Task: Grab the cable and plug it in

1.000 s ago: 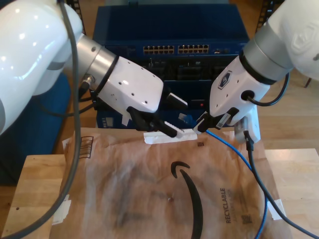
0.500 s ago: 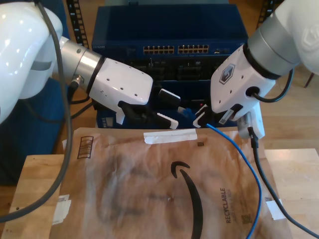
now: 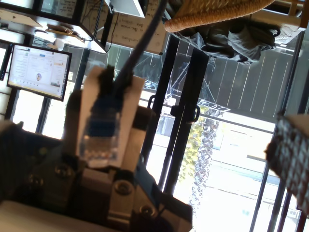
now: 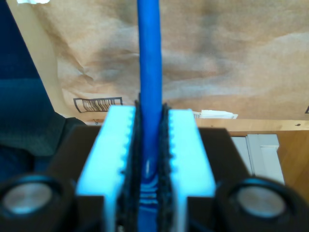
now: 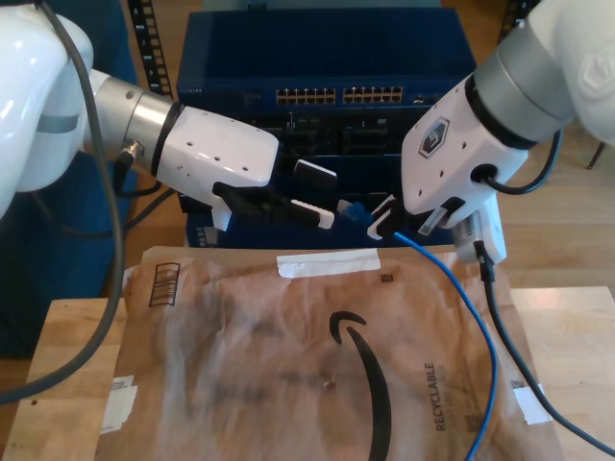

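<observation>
The cable (image 5: 482, 331) is thin and bright blue; it runs from the exterior view's lower right up to my second gripper (image 5: 384, 223), which is shut on it a little behind its end. Between the white pads (image 4: 113, 145), the cable (image 4: 149, 58) is pinched tight. Its translucent blue plug (image 5: 352, 212) sticks out toward the exterior view's left, where my first gripper (image 5: 332, 211) is open. The plug (image 3: 100, 133) sits just beyond that gripper's fingertips (image 3: 91, 101). Both grippers hover above the paper's far edge, in front of the blue network switch (image 5: 327, 58) and its port rows (image 5: 338, 95).
A crumpled brown paper mailer (image 5: 288, 365) covers the wooden table (image 5: 67, 355), with a strip of white tape (image 5: 327, 261) near its far edge. Thick dark grey arm cables hang at both sides of the exterior view. The blue rack stands close behind the grippers.
Both grippers have risen from the paper's far edge. My first gripper has drawn back toward the exterior view's left and now faces the plug, lifted clear of the white tape.
</observation>
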### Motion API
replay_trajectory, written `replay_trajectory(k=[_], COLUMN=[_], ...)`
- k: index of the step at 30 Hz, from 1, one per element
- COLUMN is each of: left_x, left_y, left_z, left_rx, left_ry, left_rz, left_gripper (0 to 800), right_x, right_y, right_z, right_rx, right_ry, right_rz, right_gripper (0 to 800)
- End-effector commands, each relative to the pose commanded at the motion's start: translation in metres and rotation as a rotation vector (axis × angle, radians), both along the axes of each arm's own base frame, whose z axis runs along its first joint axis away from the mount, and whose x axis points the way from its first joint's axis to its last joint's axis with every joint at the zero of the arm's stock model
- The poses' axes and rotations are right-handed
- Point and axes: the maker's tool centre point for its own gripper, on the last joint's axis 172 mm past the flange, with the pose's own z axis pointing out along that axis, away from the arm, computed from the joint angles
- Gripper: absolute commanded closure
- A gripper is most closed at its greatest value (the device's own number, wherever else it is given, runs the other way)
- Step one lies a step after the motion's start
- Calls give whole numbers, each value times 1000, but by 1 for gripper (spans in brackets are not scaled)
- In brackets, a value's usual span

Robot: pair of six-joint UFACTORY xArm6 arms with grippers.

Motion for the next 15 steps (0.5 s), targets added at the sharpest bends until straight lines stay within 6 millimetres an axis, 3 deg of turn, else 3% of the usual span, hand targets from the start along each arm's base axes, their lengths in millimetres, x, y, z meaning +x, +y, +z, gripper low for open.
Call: replay_trajectory(k=[8,13,15], left_x=[0,0,0], left_y=[1,2,3], left_z=[-1,-4,-3], left_rx=[-11,-15,-15], left_ry=[-65,-84,-86], left_rz=[-19,-23,-23], left_gripper=[222,356,370], right_x=[5,5,6], right_y=[2,3,4], right_z=[-3,-5,-7], right_rx=[1,1,0], right_ry=[1,8,14], right_rz=[-8,-8,-8], right_gripper=[794,794,794])
